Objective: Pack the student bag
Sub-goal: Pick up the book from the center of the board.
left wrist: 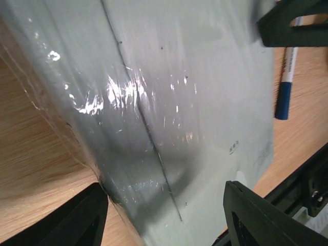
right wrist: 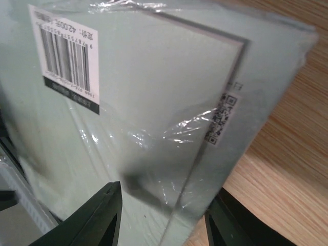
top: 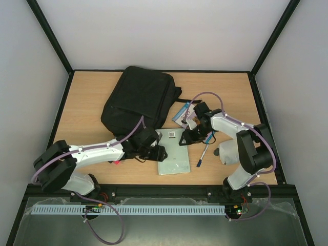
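The wooden table (top: 87,102) carries the student bag (top: 138,100) on its far left-centre part. The bag lies flat, its long axis running from the near left toward the far right, and I cannot tell from above whether any zip is open. The left arm (top: 95,152) stretches low across the near side, reaching rightward, while the right arm (top: 230,125) folds back over itself and reaches leftward. Between them lies a pale green shrink-wrapped book (top: 174,152), just beside the bag's near edge, so the bag sits beyond and to the left of both grippers, nearer the left one. The left gripper (top: 160,152) is at the book's left edge, its fingers (left wrist: 77,223) spread wide over the wrapped cover with nothing clamped. The right gripper (top: 185,137) straddles the book's far right corner near the barcode label (right wrist: 66,56). Its fingers (right wrist: 97,220) stand partly apart, and I cannot tell whether they pinch the book yet. A blue-capped pen (top: 202,156) lies just right of the book.
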Controlling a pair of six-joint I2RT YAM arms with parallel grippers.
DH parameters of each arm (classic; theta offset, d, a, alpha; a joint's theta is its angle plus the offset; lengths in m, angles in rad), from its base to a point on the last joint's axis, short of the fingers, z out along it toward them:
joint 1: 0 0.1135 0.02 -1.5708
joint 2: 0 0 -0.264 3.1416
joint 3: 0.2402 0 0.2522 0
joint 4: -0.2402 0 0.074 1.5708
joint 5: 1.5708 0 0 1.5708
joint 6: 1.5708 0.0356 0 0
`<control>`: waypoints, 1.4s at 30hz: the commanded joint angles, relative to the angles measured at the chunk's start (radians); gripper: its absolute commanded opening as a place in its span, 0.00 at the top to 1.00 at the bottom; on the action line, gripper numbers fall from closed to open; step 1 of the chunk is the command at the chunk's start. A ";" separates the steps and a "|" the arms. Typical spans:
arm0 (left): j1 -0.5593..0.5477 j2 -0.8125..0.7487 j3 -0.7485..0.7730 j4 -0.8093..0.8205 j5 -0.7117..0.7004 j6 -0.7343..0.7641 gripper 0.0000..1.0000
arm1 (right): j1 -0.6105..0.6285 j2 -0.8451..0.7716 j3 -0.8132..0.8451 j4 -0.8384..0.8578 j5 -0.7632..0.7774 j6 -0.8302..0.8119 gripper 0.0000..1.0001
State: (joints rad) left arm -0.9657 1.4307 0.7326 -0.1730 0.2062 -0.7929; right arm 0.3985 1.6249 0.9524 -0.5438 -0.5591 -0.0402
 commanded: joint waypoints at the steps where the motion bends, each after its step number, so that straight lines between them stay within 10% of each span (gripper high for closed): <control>1: -0.008 -0.062 0.101 0.115 -0.023 0.030 0.36 | 0.028 0.038 0.000 0.001 -0.167 0.000 0.56; 27: 0.128 -0.313 -0.194 0.044 -0.124 -0.144 0.20 | 0.027 0.222 0.081 0.225 -0.086 0.083 0.52; 42: 0.157 -0.329 -0.419 0.389 -0.026 -0.199 0.22 | 0.028 0.268 0.078 0.216 -0.096 0.061 0.52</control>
State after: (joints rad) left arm -0.8188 1.0920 0.3370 0.0669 0.1486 -0.9779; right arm 0.4194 1.8610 1.0454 -0.3061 -0.6540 0.0399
